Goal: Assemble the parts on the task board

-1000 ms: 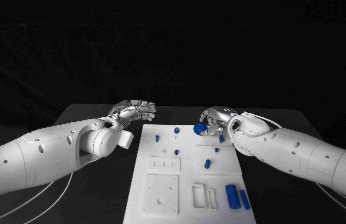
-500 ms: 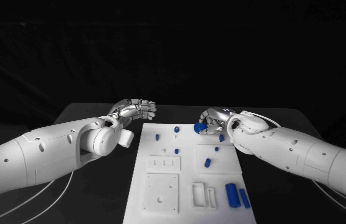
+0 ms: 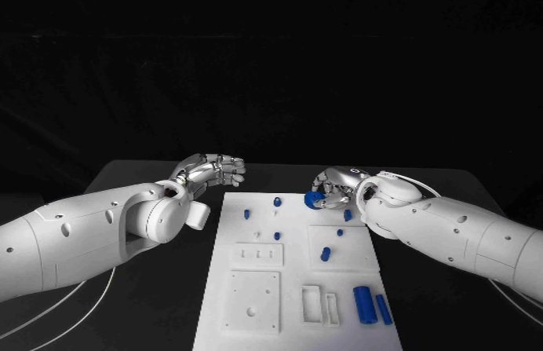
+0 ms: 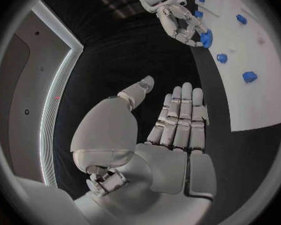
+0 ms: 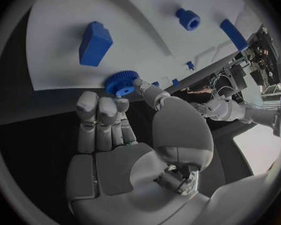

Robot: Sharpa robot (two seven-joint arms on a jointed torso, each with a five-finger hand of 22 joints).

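Tabletop (image 3: 136,180): black, carrying task board (image 3: 297,319).
Right hand (image 3: 335,188): pinching blue gear (image 3: 314,201).
Left hand (image 3: 210,171): empty, fingers loosely apart.
Advice: lower gear level onto its post.

Robot lab: black table (image 3: 147,180), test board (image 3: 297,288).

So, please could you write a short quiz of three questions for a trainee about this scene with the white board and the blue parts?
1. True or false: the right hand holds a blue gear.
2. What does the left hand hold? A) a blue peg B) nothing C) a cable
3. Fill in: the two long blue cylinders lie at the near right corner of the white ____.

Key: 1 true; 2 B; 3 board.
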